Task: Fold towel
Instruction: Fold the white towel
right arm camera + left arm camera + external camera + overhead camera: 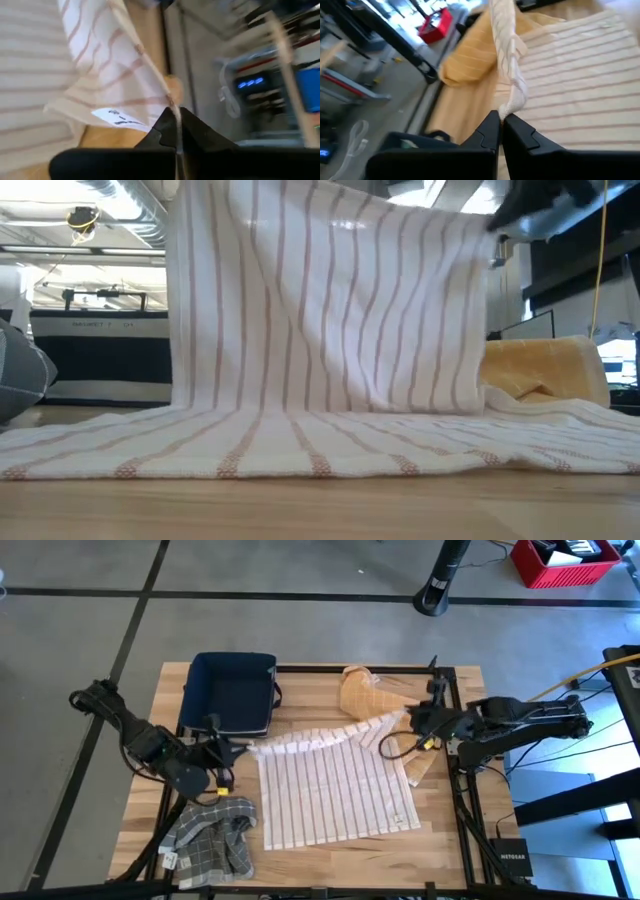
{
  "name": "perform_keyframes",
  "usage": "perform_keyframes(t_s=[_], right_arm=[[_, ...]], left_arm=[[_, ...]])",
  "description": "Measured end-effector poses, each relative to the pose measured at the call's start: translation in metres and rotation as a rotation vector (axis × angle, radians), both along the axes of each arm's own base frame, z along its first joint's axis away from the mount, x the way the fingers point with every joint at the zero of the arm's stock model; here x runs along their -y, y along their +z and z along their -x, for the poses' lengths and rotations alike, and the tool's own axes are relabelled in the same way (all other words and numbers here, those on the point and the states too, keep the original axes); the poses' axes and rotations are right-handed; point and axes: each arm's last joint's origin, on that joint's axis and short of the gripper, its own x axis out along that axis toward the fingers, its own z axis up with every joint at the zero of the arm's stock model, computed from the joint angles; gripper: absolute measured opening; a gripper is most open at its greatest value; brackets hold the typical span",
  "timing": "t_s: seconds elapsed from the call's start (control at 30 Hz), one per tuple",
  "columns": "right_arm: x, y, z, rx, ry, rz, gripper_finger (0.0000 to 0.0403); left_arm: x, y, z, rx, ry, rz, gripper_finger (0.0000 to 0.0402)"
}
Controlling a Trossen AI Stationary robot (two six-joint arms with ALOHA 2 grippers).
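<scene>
Wooden table (440,840) is carrying the white striped towel (335,790) at its centre. We are seeing the left gripper (243,748) and the right gripper (402,719) each pinching, fingers closed, a far corner of the towel, lifting that edge while the near part is lying flat.

The towel (335,790) is white with thin reddish stripes (running far to near). Its near part lies flat on the table's middle; its far edge is lifted at both corners, hanging as a curtain.
</scene>
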Motion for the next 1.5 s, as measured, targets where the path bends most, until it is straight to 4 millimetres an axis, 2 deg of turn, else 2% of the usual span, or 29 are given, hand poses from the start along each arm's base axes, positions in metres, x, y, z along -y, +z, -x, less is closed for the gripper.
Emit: perform_keyframes(t_s=[0.17,0.3,0.4,0.6,0.73,0.87,1.0,1.27,1.4,1.5], right_arm=[[-0.014,-0.019,0.005,-0.039,0.029,-0.202,0.0006],[-0.028,-0.021,0.009,-0.034,0.057,-0.394,0.0006],[-0.031,-0.020,0.020,-0.054,0.029,-0.455,0.0006],[-0.023,0.012,0.029,0.181,-0.121,-0.243,0.0006],[-0.019,0.033,0.029,0.294,-0.146,-0.100,0.0007],[-0.017,0.035,0.027,0.328,-0.200,0.077,0.0007],[-0.018,0.024,0.026,0.269,-0.177,0.113,0.0007],[-0.025,-0.009,0.020,0.127,-0.079,-0.096,0.0007],[-0.034,-0.014,0.016,0.077,0.023,-0.407,0.0007],[-0.039,-0.016,0.017,0.029,0.036,-0.615,0.0007]], left_arm=[[0.017,-0.016,0.001,-0.026,-0.036,0.115,0.0005],[0.033,-0.021,-0.003,-0.041,-0.086,0.222,0.0005],[0.042,-0.025,-0.005,-0.065,-0.123,0.260,0.0005],[0.045,-0.029,-0.006,-0.077,-0.112,0.264,0.0005],[0.043,-0.029,-0.007,-0.071,-0.099,0.259,0.0005],[0.042,-0.029,-0.006,-0.068,-0.077,0.242,0.0005],[0.041,-0.029,-0.006,-0.063,-0.072,0.243,0.0005],[0.044,-0.029,-0.005,-0.067,-0.089,0.250,0.0005],[0.049,-0.024,-0.010,-0.015,-0.126,0.307,0.0005],[0.053,-0.022,-0.013,-0.011,-0.178,0.355,0.0005]])
